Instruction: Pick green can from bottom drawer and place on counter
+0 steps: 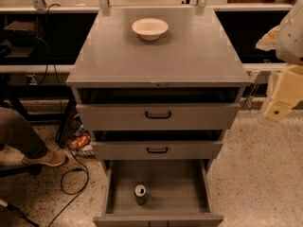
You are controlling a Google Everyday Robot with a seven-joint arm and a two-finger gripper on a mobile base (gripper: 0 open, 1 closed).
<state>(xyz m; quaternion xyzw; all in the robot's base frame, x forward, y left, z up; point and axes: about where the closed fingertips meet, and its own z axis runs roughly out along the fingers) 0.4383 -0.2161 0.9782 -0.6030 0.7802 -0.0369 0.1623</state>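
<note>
The green can (140, 194) stands upright on the grey floor of the open bottom drawer (180, 188), near its front and left of centre. The counter (189, 51) is the flat grey top of the drawer cabinet, with a white bowl (150, 28) near its back. My gripper (282, 98) is at the right edge of the view, beside the cabinet and well above the height of the counter. It is well above and to the right of the can and holds nothing that I can see.
The two upper drawers with black handles (158, 114) are pulled partly out above the bottom drawer. A person's leg and shoe (45, 159) are on the floor at the left, with black cables (75, 183) and an orange packet (80, 141) nearby.
</note>
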